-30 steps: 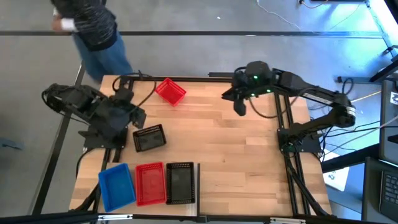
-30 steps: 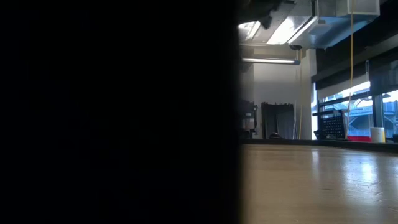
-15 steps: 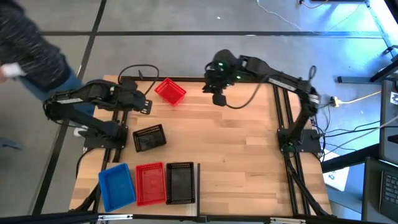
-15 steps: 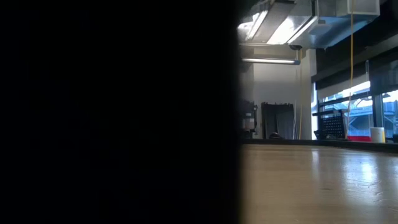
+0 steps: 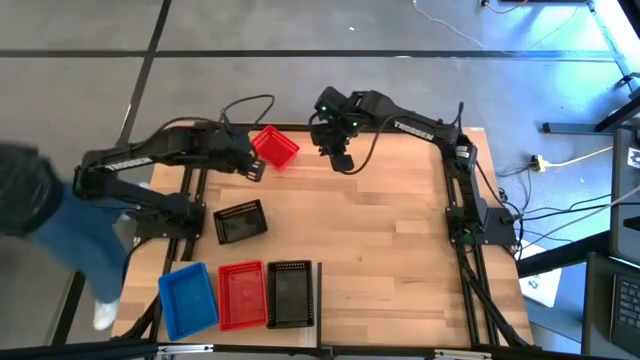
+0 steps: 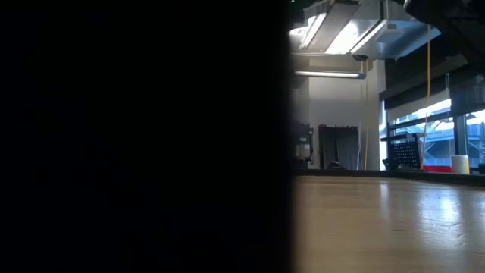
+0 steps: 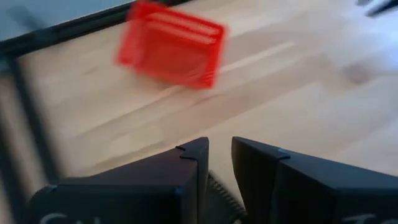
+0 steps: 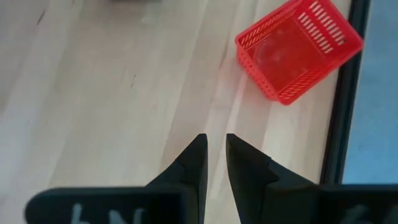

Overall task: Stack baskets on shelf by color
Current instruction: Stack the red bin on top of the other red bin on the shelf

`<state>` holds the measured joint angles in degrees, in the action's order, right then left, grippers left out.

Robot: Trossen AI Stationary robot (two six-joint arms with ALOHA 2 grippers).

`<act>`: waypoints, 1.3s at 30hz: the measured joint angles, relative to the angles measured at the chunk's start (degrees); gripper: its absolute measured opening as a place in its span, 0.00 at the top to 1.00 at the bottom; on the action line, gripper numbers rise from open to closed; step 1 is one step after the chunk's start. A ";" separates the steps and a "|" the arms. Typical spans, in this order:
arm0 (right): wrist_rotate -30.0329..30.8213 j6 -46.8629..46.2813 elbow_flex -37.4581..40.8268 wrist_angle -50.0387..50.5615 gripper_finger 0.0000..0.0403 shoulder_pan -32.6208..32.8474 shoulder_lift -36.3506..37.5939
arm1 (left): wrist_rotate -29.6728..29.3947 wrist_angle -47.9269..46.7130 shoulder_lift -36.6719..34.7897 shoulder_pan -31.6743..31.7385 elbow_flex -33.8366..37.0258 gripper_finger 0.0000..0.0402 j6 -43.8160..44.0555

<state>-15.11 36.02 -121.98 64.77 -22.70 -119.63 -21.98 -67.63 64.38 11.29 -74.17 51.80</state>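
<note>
A single red basket [image 5: 273, 147] [image 7: 171, 51] [image 8: 298, 50] rests on its bottom, turned askew, at the table's far left. My left gripper [image 5: 252, 168] [image 7: 219, 146] hovers just near-left of it, and my right gripper [image 5: 340, 158] [image 8: 216, 140] hovers to its right. Both point slantwise down, each with a narrow gap and nothing between the fingers. A black basket [image 5: 240, 221] sits alone at mid-left. Blue [image 5: 188, 298], red [image 5: 241, 294] and black [image 5: 289, 294] baskets stand in a row at the near left, where the shelf's dark edge [image 5: 318, 295] shows beside them.
A person [image 5: 40, 215] walks past the table's left side. Cables [image 5: 245, 105] loop at the far edge behind the red basket. Bare wooden tabletop [image 5: 390, 260] spans the middle and right. Something dark fills the left half of the low view [image 6: 144, 136].
My left gripper has swung from beside the lone black basket toward the far edge and right, sinking to the red basket's near-left side. My right gripper has travelled from the far right toward the left and down, turning about its axis. The person has walked toward the near side.
</note>
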 joint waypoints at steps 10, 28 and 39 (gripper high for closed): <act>-0.04 -4.50 -0.09 3.81 0.85 0.69 6.63 | 15.70 14.75 3.98 14.88 6.77 0.85 -13.60; 0.44 -10.48 -0.10 7.46 0.85 0.61 11.84 | 21.18 27.97 26.23 15.91 6.88 0.85 -22.69; 0.46 -10.50 -0.10 7.91 0.85 0.57 11.84 | 11.61 29.04 31.25 14.80 6.88 0.85 -26.96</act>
<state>-14.66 25.52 -122.08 72.69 -22.13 -107.79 -10.37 -38.59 95.63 26.09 -67.29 24.84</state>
